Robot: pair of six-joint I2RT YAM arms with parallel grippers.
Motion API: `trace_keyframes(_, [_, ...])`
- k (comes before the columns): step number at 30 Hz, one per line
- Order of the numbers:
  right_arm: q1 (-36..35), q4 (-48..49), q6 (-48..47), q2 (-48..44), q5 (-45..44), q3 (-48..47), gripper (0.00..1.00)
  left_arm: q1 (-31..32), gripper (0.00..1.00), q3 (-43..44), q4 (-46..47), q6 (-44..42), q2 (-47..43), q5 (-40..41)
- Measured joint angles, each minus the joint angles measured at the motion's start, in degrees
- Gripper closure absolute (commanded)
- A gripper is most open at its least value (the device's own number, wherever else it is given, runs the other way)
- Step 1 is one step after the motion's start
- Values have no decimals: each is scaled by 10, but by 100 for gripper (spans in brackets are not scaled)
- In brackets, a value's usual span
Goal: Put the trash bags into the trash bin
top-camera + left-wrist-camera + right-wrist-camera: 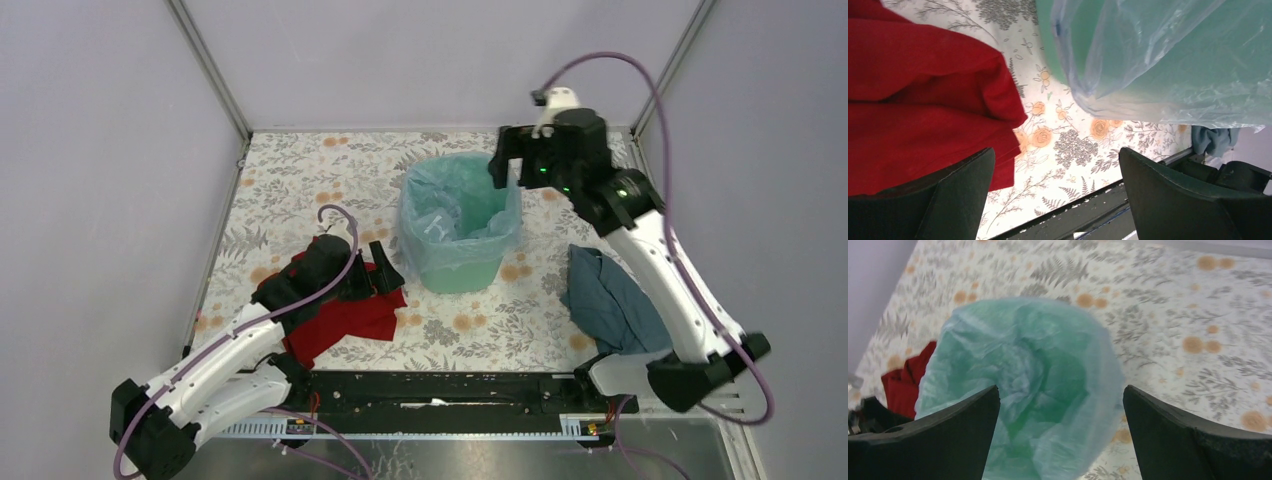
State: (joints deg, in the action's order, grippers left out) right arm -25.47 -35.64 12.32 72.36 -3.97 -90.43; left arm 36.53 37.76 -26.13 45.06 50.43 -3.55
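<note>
Two robot arms are wearing white shells between chunky black joint housings: the left arm (215, 362) and the right arm (668, 275). A purple cable (600, 56) is running along each. Green lights (622, 187) are glowing near the right wrist. The left gripper (1055, 150) and right gripper (1061, 388) are showing broad matte black fingers (948, 440).

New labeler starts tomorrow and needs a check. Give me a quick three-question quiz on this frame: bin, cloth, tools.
1. True or false: a translucent trash bag lines the trash bin.
2. The red cloth lies: A) on the left arm's side of the bin B) on the right arm's side C) inside the bin
3. Fill in: the jaws of the left tool and right tool stand ___.
Key: 1 true; 2 A; 3 open.
</note>
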Motion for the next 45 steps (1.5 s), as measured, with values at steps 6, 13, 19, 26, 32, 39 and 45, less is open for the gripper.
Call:
trace_keyframes(6, [-96, -36, -18, 112, -24, -54, 24, -4, 4, 28, -49, -7, -22, 53])
trace_keyframes(13, [-103, -48, -18, 178, -31, -61, 32, -20, 14, 88, 21, -17, 64, 66])
trace_keyframes(19, [-152, -22, 0, 200, -30, -28, 32, -20, 18, 91, 85, -25, 167, 42])
trace_keyframes(26, [-215, 25, 46, 249, -30, 14, 28, -21, 18, 82, 136, -24, 204, 10])
trace_keyframes(32, [-227, 32, 53, 253, -78, 28, 11, -27, 18, 77, 139, -26, 206, 11])
trace_keyframes(39, [-197, 23, 38, 250, -167, 3, 7, -25, 18, 73, 153, -26, 206, 2])
trace_keyframes(45, [-156, 54, 24, 245, -186, 3, 54, -25, 18, 71, 158, -26, 209, -9])
